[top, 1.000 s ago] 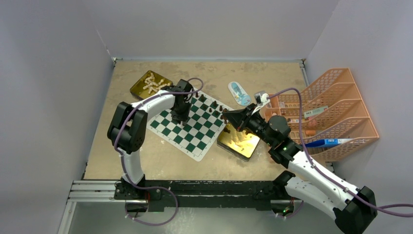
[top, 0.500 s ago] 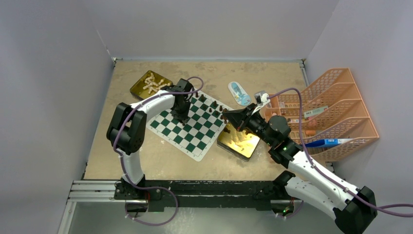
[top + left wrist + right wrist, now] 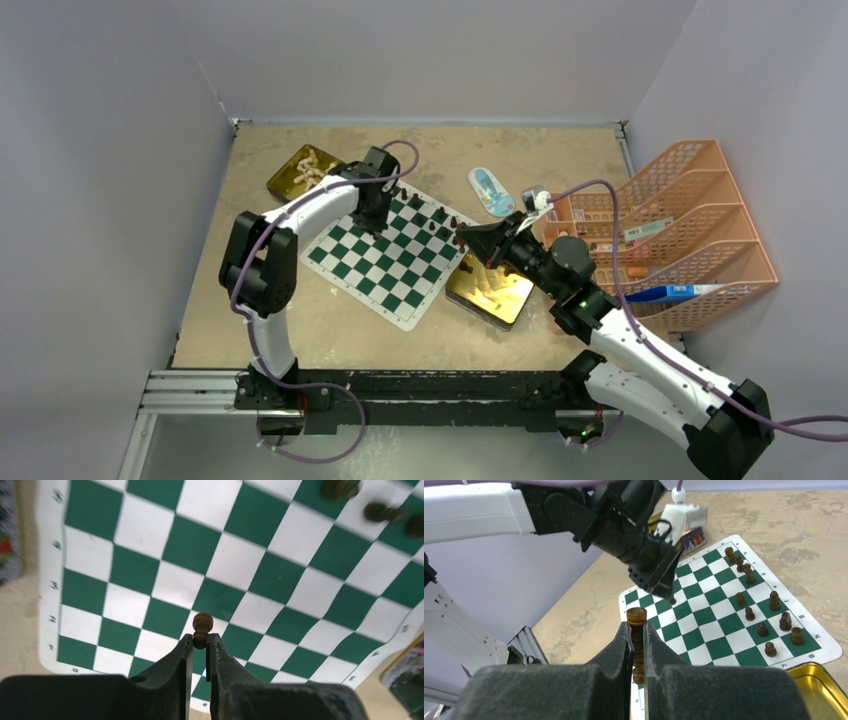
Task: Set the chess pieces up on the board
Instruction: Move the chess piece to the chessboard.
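The green and white board [image 3: 385,268] lies mid-table. Several dark brown pieces [image 3: 432,222] stand along its far right edge, also in the right wrist view [image 3: 749,614]. My left gripper [image 3: 379,212] hangs over the board's far part, shut on a small brown pawn [image 3: 202,626] that sticks out past its fingertips [image 3: 187,645] above the squares. My right gripper [image 3: 463,239] hovers at the board's right edge, shut on a tall brown piece [image 3: 636,622] held upright. Cream pieces [image 3: 312,166] lie in the far left gold tin [image 3: 285,182].
A second gold tin [image 3: 492,290] lies right of the board under my right arm. An orange plastic rack [image 3: 690,225] stands at the right with a blue pen [image 3: 665,293] in it. A blue and white packet [image 3: 489,190] lies beyond the board.
My left gripper has moved up and toward the board's far edge with the pawn in it. My right gripper has stayed almost still with its piece.
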Motion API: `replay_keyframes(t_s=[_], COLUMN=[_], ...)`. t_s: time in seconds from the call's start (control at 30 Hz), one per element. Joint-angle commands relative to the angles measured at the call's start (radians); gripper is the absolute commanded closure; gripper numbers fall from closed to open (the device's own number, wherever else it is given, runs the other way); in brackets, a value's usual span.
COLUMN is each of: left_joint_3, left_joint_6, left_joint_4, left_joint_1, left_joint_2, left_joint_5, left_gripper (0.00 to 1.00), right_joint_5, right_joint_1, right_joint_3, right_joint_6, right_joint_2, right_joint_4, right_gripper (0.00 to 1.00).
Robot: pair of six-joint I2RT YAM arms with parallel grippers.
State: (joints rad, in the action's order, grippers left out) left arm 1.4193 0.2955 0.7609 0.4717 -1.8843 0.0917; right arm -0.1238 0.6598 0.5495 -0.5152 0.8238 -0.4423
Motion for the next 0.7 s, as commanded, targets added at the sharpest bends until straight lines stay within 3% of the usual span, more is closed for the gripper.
replay_keyframes(t_s=[0.0, 0.33, 0.67], left_joint_3=[0.121, 0.347, 0.469], left_joint_6=[-0.013, -0.083, -0.114], left_joint_4=[-0.034, -0.093, -0.112], left_joint_1=[-0.016, -0.093, -0.142], left_joint_2=[0.008, -0.131, -0.252], left_joint_5=[0.058, 0.050, -0.004], left_gripper=[0.92, 0.94, 0.94], right_joint_5=[-0.015, 0.003, 0.025], right_joint_1=[-0.003, -0.003, -0.003], right_joint_3=[-0.003, 0.036, 0.086], right_joint_6=[-0.003, 0.018, 0.036], right_joint_2=[0.013, -0.002, 0.021], right_joint_4=[-0.077, -0.026, -0.012], right_gripper=[1.00, 1.00, 1.00])
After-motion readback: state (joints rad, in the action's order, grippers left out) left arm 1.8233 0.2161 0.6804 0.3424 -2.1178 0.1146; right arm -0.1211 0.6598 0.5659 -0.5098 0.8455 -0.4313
